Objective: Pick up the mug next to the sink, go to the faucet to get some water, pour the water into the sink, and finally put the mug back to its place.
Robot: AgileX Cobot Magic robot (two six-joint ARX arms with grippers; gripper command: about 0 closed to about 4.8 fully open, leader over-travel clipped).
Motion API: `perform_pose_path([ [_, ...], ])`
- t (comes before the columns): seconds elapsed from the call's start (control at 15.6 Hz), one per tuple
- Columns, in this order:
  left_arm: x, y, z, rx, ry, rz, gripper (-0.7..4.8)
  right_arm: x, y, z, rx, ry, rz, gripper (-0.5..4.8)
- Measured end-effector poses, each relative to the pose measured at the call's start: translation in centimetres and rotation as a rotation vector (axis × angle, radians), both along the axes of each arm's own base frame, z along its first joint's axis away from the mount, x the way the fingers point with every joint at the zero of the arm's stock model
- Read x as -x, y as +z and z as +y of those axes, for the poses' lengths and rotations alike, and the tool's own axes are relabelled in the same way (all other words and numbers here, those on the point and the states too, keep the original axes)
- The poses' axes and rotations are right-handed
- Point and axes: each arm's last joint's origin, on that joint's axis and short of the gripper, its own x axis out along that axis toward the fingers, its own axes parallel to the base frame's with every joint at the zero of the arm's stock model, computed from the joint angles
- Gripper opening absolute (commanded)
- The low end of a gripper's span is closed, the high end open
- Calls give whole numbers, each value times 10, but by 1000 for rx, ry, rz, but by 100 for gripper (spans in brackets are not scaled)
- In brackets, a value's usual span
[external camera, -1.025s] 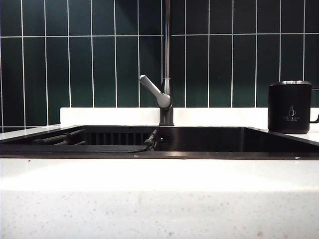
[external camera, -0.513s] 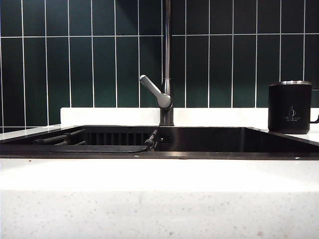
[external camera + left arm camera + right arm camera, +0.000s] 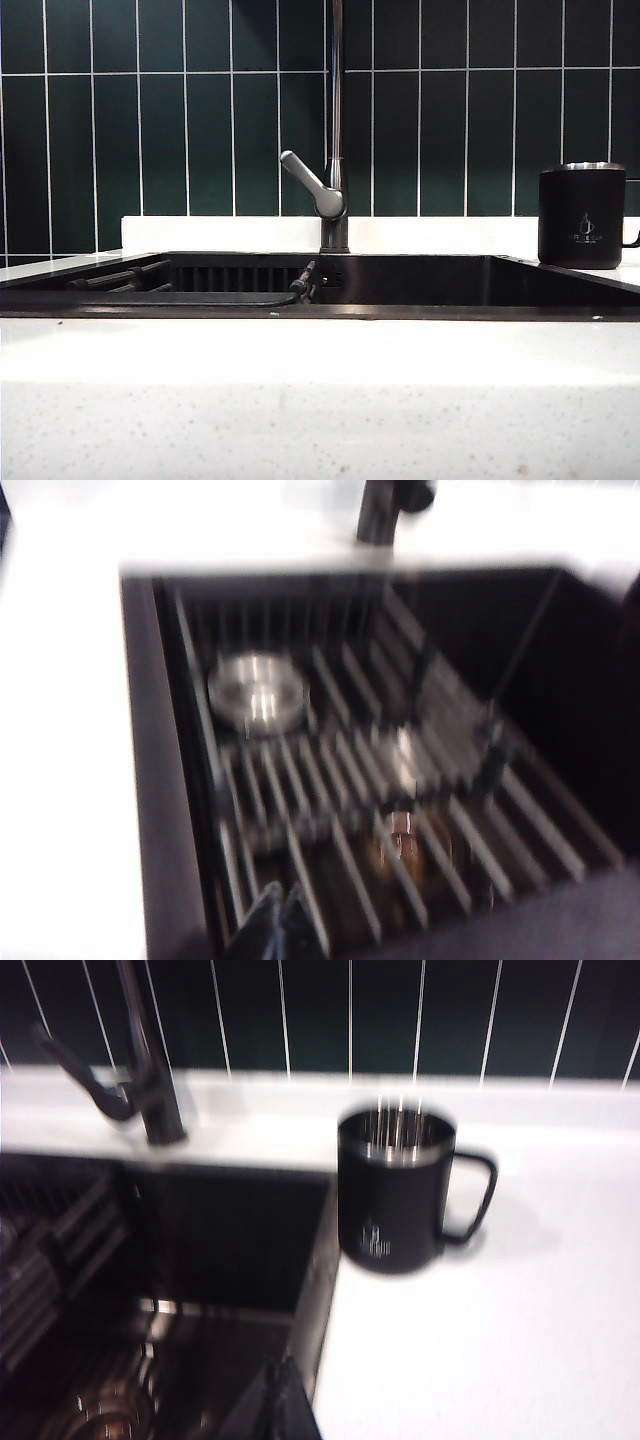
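Exterior view shows no arm or gripper at all, just the fixtures: mug (image 3: pixel 581 216) upright on the white counter (image 3: pixel 320 400) at the far right, handle pointing right, just beside the right edge of the sink (image 3: pixel 420 285), well apart from the faucet (image 3: pixel 336 120), which rises behind the middle of the basin with its grey lever (image 3: pixel 310 185) angled up to the left. No water visible at the spout or anywhere else. Dark tiled wall (image 3: pixel 150 110) behind. The wrist views fill in what that camera misses. Left wrist view looks down into the basin: a ribbed rack (image 3: pixel 400 780) hangs near the rim on the left and a round silvery dish (image 3: pixel 257 688) sits in it near the back corner; only the rack reads from the front. Left gripper (image 3: pixel 283 925) is poised over the near side of the sink, fingertips pressed together, holding nothing. Frame is motion-blurred, so the small brownish thing under the rack I can't identify. Right wrist view gives the mug from above: steel rim, pale logo facing the camera, loop handle away from the basin, base on the counter just beside the sink's corner. Right gripper (image 3: pixel 283 1410) is above the sink's right edge, short of the mug and not touching it, tips closed together, empty.
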Motion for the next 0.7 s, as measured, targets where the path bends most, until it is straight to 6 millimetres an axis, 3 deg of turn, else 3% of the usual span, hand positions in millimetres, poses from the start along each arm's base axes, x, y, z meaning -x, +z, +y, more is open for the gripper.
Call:
perform_pose_path([
  [0.38,16,-4,4,37,0,-138,-6,4,-20,-1,5,3,4,-9],
  [0.7,12,-13,3,30,10,-132,-6,-5,-39,2,11,41,4,-9],
])
